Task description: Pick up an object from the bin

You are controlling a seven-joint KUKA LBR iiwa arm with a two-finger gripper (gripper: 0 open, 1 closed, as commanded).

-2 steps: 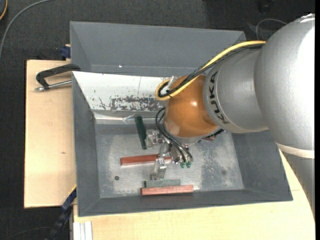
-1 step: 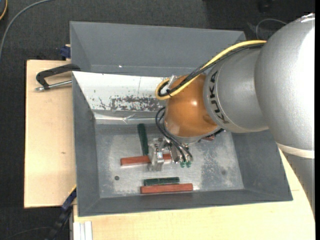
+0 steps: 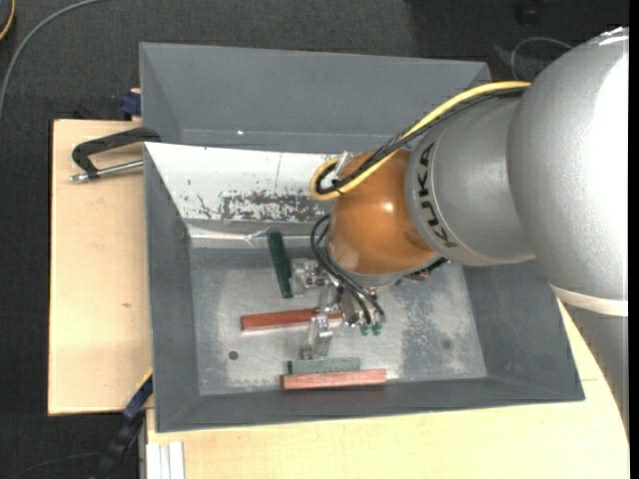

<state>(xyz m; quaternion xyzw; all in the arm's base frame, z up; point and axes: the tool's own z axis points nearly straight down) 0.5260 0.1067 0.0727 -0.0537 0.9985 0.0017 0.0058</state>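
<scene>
A flat reddish-brown stick [image 3: 275,320] lies left of centre on the grey metal bin's [image 3: 170,297] floor. Its right end is lost beneath the gripper [image 3: 319,341]; whether the gripper is open or closed cannot be told.

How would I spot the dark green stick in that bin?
Look into the grey metal bin, left of the arm's orange cover. There lies the dark green stick, pointing towards the back wall. Its neighbours, a red-brown stick and a reddish bar, lie crosswise nearer the front.
</scene>
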